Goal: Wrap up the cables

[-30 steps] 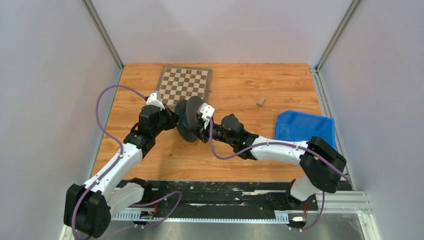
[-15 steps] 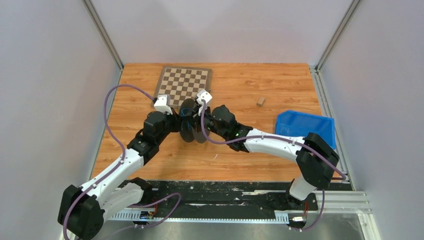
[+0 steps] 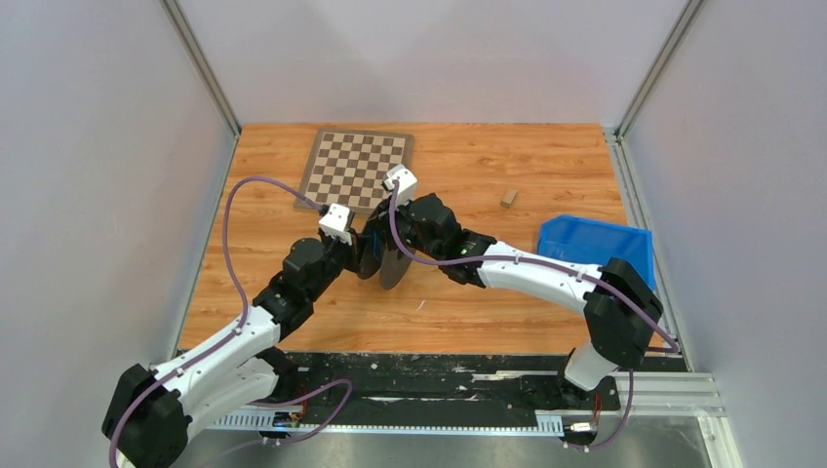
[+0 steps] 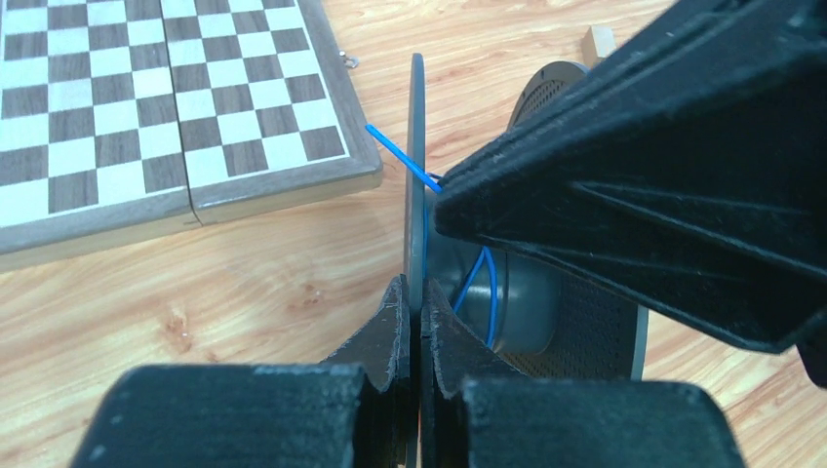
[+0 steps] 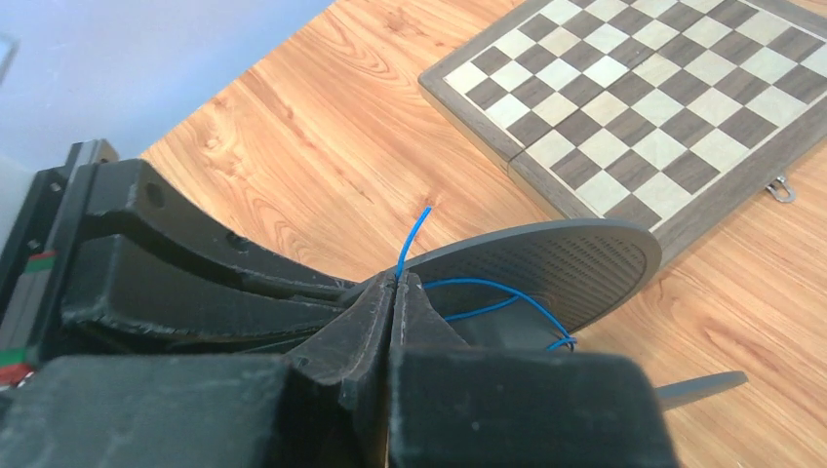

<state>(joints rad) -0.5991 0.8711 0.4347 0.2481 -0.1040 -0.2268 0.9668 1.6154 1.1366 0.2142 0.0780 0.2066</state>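
Item: cable (image 4: 398, 154), a very thin blue wire, sitting on a grey spool (image 3: 388, 261) held between the two arms over the middle of the wooden table (image 3: 507, 302), just in front of the chessboard. The wire is running in loose loops around the spool's grey hub (image 4: 522, 302), and one short free end is sticking out past the rim. Left gripper (image 4: 416, 292): its fingers are pressing together on the thin edge of one spool flange (image 4: 416, 195), which is showing edge-on in the left wrist view. Right gripper (image 5: 395, 283): its fingers are closing flat against each other and pinching the blue wire beside the rim of the textured flange (image 5: 575, 258), with the wire's tip rising just above the fingertips. The two grippers are meeting at the spool from opposite sides, nearly touching. Whether the spool is resting on the table cannot be told. Chessboard (image 3: 356, 168): lying flat and unfolded on the far left part of the table, its metal clasp facing the spool. Small wooden block (image 3: 508, 198): lying alone on the far right part of the table, well apart from the spool. Blue bin (image 3: 593, 249): sitting at the right edge of the table, beside the right arm's elbow.
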